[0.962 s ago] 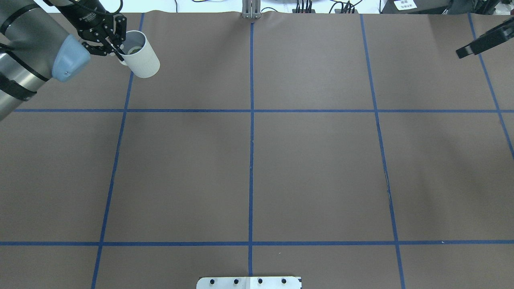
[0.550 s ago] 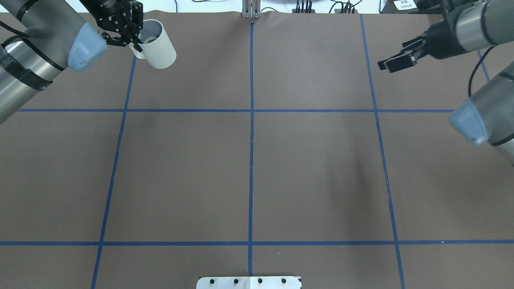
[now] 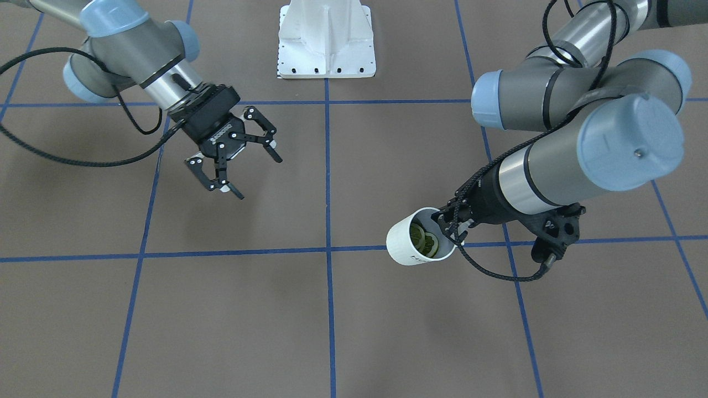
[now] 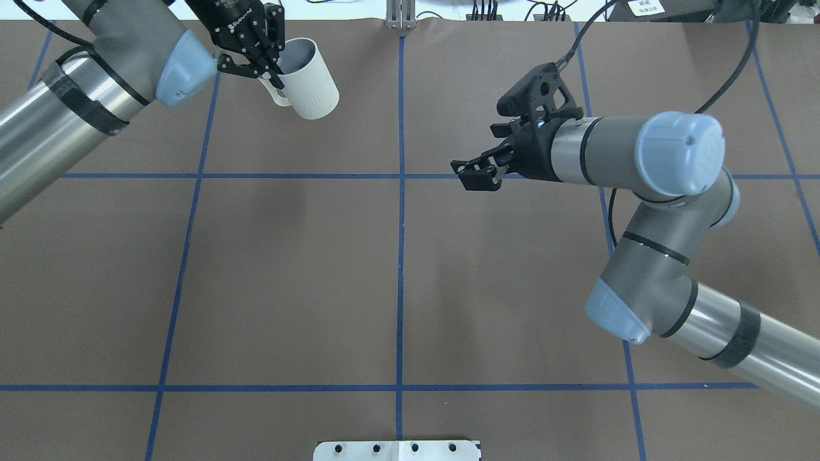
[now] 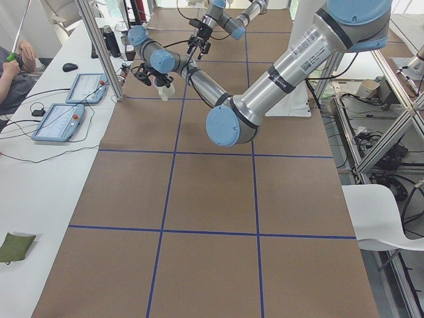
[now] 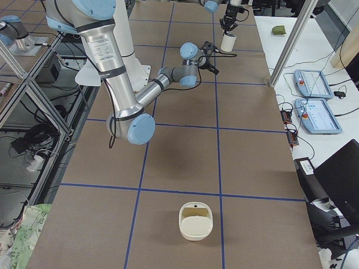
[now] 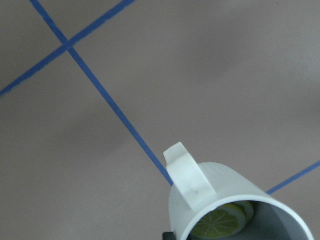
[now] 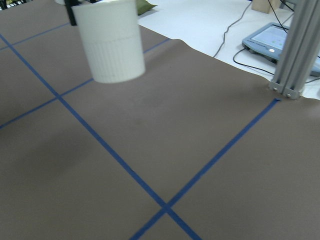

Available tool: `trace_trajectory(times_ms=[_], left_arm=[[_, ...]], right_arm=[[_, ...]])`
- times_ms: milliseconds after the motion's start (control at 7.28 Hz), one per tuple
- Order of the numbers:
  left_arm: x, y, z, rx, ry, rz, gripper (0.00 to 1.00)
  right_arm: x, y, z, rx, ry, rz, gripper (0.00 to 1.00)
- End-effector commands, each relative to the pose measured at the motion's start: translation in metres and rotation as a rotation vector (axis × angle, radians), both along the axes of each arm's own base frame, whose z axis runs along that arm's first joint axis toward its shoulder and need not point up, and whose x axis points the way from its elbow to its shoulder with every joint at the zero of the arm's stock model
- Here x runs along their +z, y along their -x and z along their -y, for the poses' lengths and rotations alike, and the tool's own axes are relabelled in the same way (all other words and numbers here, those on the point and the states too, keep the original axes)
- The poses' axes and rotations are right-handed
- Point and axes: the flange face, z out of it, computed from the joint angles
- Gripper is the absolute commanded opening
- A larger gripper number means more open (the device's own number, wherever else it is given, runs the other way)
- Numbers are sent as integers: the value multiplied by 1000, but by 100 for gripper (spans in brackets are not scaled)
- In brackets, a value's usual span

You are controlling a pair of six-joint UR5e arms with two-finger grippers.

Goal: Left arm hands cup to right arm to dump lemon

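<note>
The off-white cup hangs tilted above the table's far left part, held by my left gripper, which is shut on its rim beside the handle. In the front-facing view the cup shows its mouth, with the yellow-green lemon lying inside. The left wrist view looks down on the handle and the lemon in the cup. My right gripper stands open and empty, well apart from the cup, near the table's middle. From the right wrist, the cup is seen ahead, up and to the left.
Blue tape lines divide the brown table. The white robot base plate sits at the robot's edge. A cream bowl-like container lies far down the table on my right. An aluminium post and tablets stand along the far edge.
My left arm has carried the cup to the right, toward the centre line. My right arm has swung in from the right edge to near the middle, its gripper open.
</note>
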Motion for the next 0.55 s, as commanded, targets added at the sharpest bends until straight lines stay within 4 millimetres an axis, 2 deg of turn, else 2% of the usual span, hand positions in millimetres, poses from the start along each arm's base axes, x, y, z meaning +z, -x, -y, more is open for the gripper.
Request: trace_trajectory(times_ms=[0,275,412], left_arm=[[-26,-24,-16,76,3,-87,0],[-50,-65,-43,151,-50,-127,0],[-63,-70,-47,158,-59,-136,0]], right_arm=[[-13,21,-23,-1,-30,49,98],[-18,22,-24,39,-11,72,98],[-20,26,-27,50,-14,72,98]])
